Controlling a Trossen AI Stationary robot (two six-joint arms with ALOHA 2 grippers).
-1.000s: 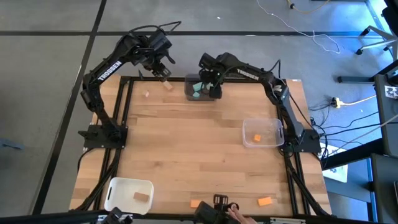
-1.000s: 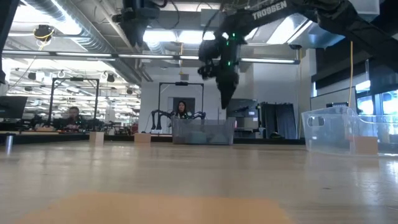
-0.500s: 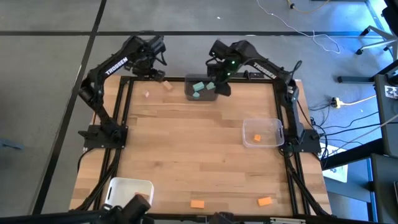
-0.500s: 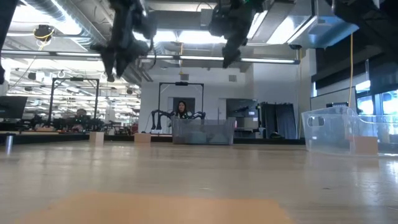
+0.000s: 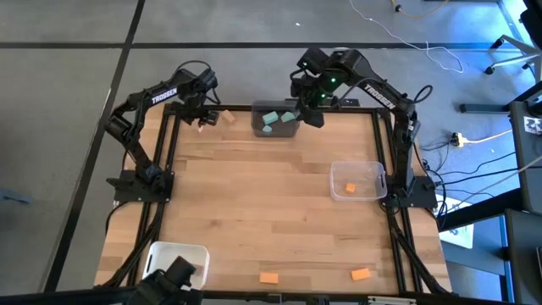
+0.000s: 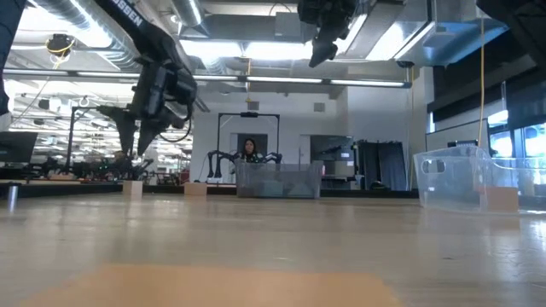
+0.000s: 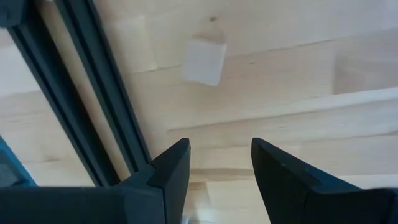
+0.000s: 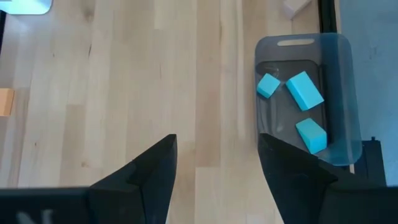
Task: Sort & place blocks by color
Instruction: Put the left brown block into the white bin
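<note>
Two arms reach toward the table's far edge. The left gripper (image 5: 201,121) hangs low over the far left corner, fingers (image 7: 171,165) spread and empty, with a tan block (image 7: 203,60) on the wood just ahead of them. A second tan block (image 5: 227,117) lies beside it. The right gripper (image 5: 312,114) is raised beside the grey bin (image 5: 275,130), jaws apart, holding nothing. Three teal blocks (image 8: 305,90) rest inside that bin. One orange block (image 5: 350,186) sits in the clear bin (image 5: 338,193); two orange blocks (image 5: 269,277) lie near the front edge, well to the right of the white bin (image 5: 157,252).
</note>
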